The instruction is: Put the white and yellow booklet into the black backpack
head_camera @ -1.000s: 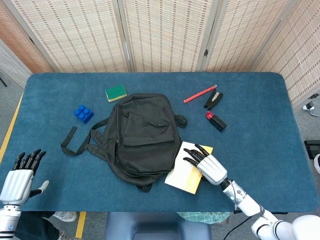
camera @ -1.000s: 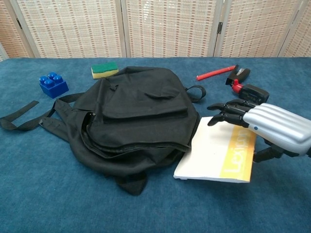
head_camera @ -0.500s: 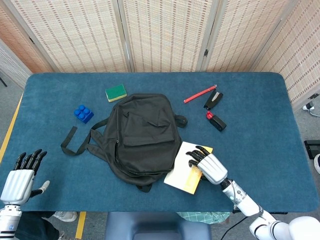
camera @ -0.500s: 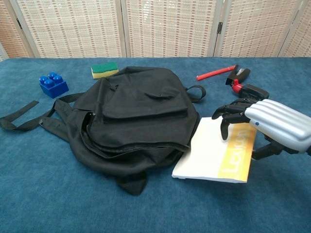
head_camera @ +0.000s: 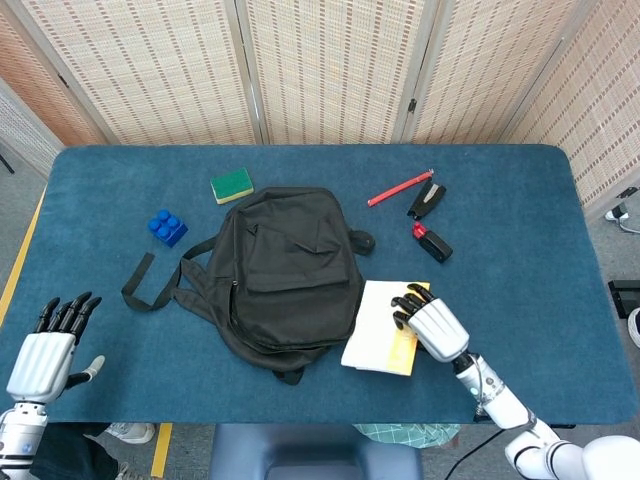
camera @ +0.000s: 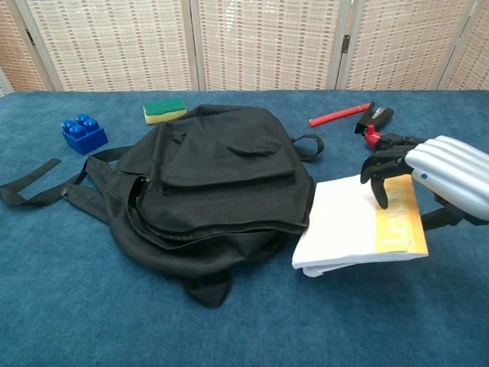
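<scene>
1. We see the black backpack [head_camera: 290, 270] lying flat near the middle of the blue table [head_camera: 520, 230], its strap [head_camera: 140, 283] trailing off toward our left side.
2. The white and yellow booklet [head_camera: 380, 340] is held up off the table just beside the backpack's right edge, outside the bag; in the chest view its near edge looks lifted off the cloth, with pages fanning a little beneath.
3. Our right hand [head_camera: 430, 322] sits at the booklet's yellow outer edge, dark fingers [camera: 380, 191] curled down onto the cover. The thumb seems to reach under that edge, so we take it that the hand grips the booklet, though the contact underneath is hidden from us.
4. Our left hand [head_camera: 45, 355] shows only in the head view, at the near left corner of the table, fingers spread apart and holding nothing, well away from the backpack.
5. Beyond the backpack lie a green and yellow sponge [head_camera: 232, 185] and a blue toy brick [head_camera: 167, 227], the brick near the strap.
6. On the far right side lie a red pen [head_camera: 399, 188], a black object [head_camera: 426, 199] just beside it, and a red and black object [head_camera: 432, 242] between that and the booklet.
</scene>
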